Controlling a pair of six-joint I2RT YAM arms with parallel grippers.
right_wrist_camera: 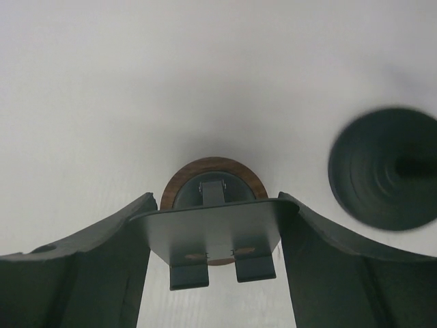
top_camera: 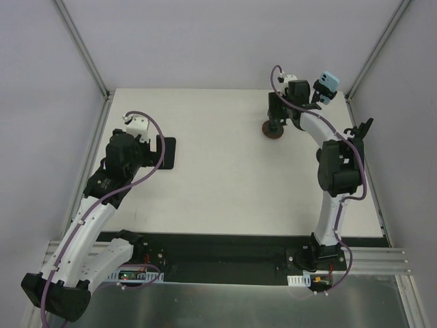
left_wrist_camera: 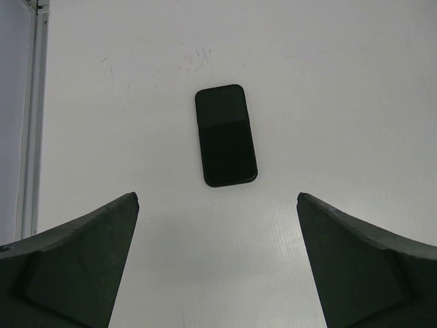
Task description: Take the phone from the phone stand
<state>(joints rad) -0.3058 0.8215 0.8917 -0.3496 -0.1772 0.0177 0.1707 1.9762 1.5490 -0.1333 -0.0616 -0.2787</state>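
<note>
Glassy, stiff and probably slippery, the phone (left_wrist_camera: 225, 135) lies flat beneath my open left fingers (left_wrist_camera: 75, 260), best pinched across its long edges, while my right fingers (right_wrist_camera: 82, 273) clasp the phone stand (right_wrist_camera: 212, 236).

Near the left edge of the desk (top_camera: 225, 198): phone (top_camera: 168, 152), partly hidden under left arm (top_camera: 102, 198). Near far edge: phone stand (top_camera: 276, 130), largely hidden behind right arm (top_camera: 334, 171). Right wrist view: dark disc (right_wrist_camera: 382, 167), blurred.

Glossy black rectangular phone (left_wrist_camera: 225, 135) on plain white desk (left_wrist_camera: 341, 82); dark grey metal stand (right_wrist_camera: 213, 229) has brown wood-grain round base (right_wrist_camera: 212, 167).
</note>
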